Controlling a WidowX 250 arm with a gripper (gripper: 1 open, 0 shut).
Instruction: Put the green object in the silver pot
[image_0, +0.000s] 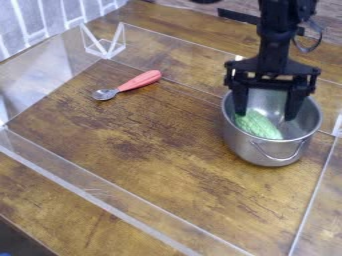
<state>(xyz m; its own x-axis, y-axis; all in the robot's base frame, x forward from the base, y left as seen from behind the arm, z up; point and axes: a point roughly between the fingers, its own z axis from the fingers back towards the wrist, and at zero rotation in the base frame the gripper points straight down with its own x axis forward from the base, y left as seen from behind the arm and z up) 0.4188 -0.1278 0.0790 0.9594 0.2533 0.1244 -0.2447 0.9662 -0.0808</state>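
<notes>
- The silver pot (273, 131) stands on the wooden desk (147, 140), toward its right side, with its small loop handle facing the near edge.
- The green object (261, 125) lies inside the silver pot, resting on the bottom, tilted slightly toward the pot's left wall.
- The gripper (271, 100) hangs directly above the silver pot, pointing straight down, with its jaws spread wide.
- One finger reaches down just inside the pot's left rim, the other near the right rim; the green object lies between them and below, gripped by neither.
- The gripper holds nothing.
- A red-handled spoon (127, 85) lies flat on the desk well to the left of the silver pot, its metal bowl pointing away from the pot.
- A clear plastic wall (54, 60) borders the desk, far to the left of the silver pot.
</notes>
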